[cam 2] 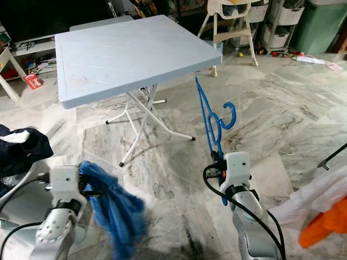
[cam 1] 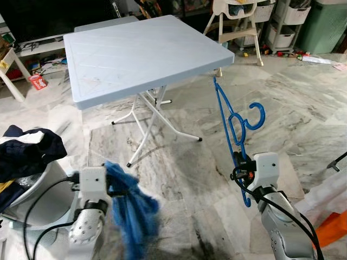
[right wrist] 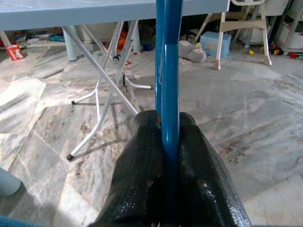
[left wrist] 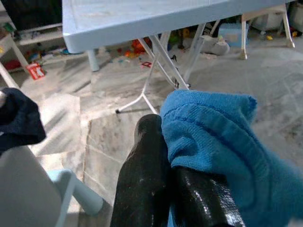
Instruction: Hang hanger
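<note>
From my station I saw a bright blue hanger (cam 1: 234,125) between the glossy black fingers (right wrist: 142,179) of the right gripper (right wrist: 169,127). The left gripper (left wrist: 165,142), black as well, carried a fuzzy mid-blue cloth (cam 1: 132,208). The table (cam 1: 135,51) was pale blue-grey with faint diagonal grooves, on white legs. The floor (cam 1: 179,168) was grey-white marble with dark veins. A dark navy garment (cam 1: 27,151) topped a grey bin (cam 1: 38,197); orange and white fabric (cam 1: 331,216) lay opposite.
</note>
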Available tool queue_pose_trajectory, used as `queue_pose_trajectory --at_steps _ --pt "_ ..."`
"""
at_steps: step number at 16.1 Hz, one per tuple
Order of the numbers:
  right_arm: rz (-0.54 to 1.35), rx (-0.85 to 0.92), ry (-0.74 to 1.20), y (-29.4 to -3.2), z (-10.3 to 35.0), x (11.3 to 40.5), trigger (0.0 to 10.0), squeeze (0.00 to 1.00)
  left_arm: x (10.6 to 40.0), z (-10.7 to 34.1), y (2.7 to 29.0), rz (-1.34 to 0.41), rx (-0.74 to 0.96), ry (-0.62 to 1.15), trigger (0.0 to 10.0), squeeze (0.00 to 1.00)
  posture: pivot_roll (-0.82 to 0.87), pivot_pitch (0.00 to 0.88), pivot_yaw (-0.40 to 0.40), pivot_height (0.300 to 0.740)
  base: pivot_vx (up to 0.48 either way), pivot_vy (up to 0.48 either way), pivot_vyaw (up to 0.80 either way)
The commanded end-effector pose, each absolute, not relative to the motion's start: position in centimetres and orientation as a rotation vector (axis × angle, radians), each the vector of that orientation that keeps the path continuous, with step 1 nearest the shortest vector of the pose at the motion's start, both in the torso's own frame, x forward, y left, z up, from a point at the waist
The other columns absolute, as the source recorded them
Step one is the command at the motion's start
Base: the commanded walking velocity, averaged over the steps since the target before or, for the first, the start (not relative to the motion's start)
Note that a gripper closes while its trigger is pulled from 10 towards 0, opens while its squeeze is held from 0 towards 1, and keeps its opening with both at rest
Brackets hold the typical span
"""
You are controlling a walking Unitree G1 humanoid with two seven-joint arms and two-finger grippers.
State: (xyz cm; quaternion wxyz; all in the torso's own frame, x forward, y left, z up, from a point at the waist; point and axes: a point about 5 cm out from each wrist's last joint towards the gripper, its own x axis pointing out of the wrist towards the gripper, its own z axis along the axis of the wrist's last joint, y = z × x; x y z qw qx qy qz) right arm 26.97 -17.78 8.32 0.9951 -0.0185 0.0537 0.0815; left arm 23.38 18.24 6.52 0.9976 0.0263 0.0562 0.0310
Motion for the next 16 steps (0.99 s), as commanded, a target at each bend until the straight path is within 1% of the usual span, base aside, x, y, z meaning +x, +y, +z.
queue_pose_trajectory --at_steps 1,3,5,6,9,16 --pt "0.166 -0.043 0.095 -17.7 8.7 26.8 10.0 0.0 22.8 6.9 19.2 0.076 0.07 0.087 10.0 0.0 -0.07 0.009 0.052 0.74 0.0 0.0 0.0" --pt "0.188 -0.054 0.102 -17.5 8.5 26.5 10.0 0.0 22.3 6.8 19.4 0.08 0.065 0.088 10.0 0.0 -0.06 0.003 0.046 0.74 0.0 0.0 0.0" --pt "0.206 -0.045 0.094 -17.1 8.6 26.8 10.0 0.0 22.4 6.8 19.4 0.085 0.049 0.083 10.0 0.0 -0.06 0.0 0.041 0.74 0.0 0.0 0.58" --pt "0.214 -0.031 0.086 -16.9 8.8 27.0 10.0 0.0 22.6 6.9 19.3 0.079 0.042 0.076 10.0 0.0 -0.06 0.0 0.041 0.74 0.266 0.0 0.58" --pt "0.222 -0.02 0.074 -16.7 9.2 27.2 10.0 0.0 22.9 7.1 18.9 0.042 0.027 0.069 10.0 0.0 -0.06 0.0 0.04 0.74 0.333 0.0 0.5" --pt "0.223 0.022 0.067 -16.2 9.1 27.3 10.0 0.0 23.3 7.4 18.7 0.016 0.008 0.057 10.0 0.0 -0.05 0.0 0.051 0.74 0.42 0.0 0.0"
